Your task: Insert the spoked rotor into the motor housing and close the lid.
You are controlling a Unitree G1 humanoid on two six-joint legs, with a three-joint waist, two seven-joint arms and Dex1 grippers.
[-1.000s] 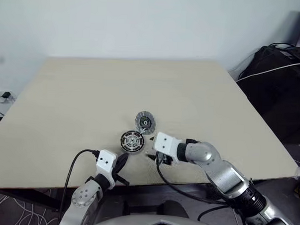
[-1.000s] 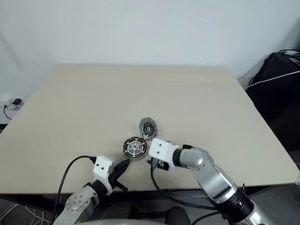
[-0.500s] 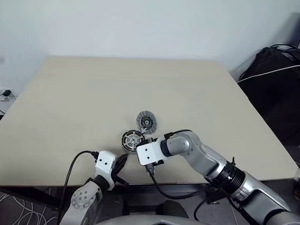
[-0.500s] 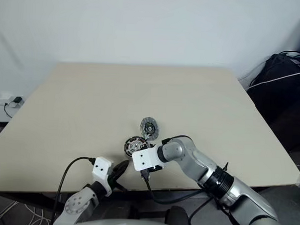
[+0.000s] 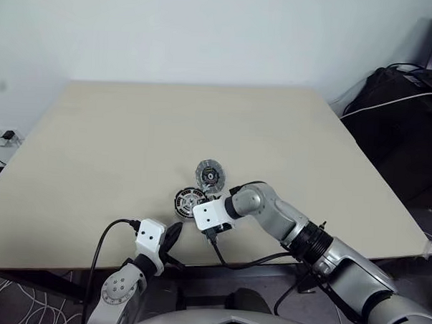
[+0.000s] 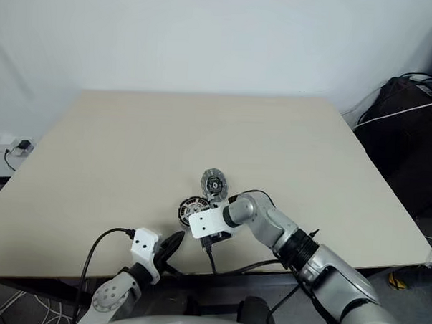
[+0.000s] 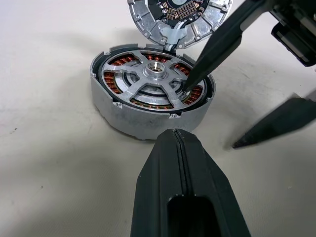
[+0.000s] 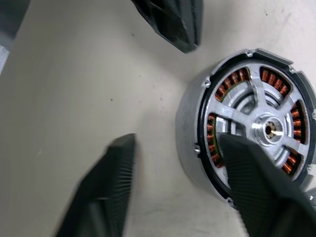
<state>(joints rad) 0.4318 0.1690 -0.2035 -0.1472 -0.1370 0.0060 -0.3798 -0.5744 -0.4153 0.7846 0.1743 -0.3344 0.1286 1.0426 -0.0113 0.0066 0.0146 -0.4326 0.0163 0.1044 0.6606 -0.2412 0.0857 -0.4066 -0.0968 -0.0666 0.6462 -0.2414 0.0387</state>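
The pale table [image 5: 131,129] carries the whole job near its front edge. The motor housing [image 7: 148,121] stands upright there. The spoked rotor [image 7: 155,74] already lies down inside it, hub up and spokes level, with copper windings showing through the gaps. By the look of it the insertion is done, or all but done; I cannot tell whether the rotor is pressed fully home.

The lid [image 7: 177,15] is not yet on. It lies on the table just beyond the housing, at its far rim, and whether the two touch is hard to say. Picking it up and closing the housing is what is left.

The right gripper [image 8: 173,145] reaches over the housing with its fingers apart, straddling the wall. One fingertip [image 7: 191,84] comes down on the rotor's face by a spoke, and the other hangs outside above the table — nothing is clamped. The left gripper [image 7: 175,136] has its fingers pressed together, holds nothing, and points at the housing from the near side, a little short of it.

Against a second ago, the right arm has swung in from the housing's right side to sit over it. Its wrist has rolled and its fingers are as far apart as before. The left gripper, housing and lid lie as they did.
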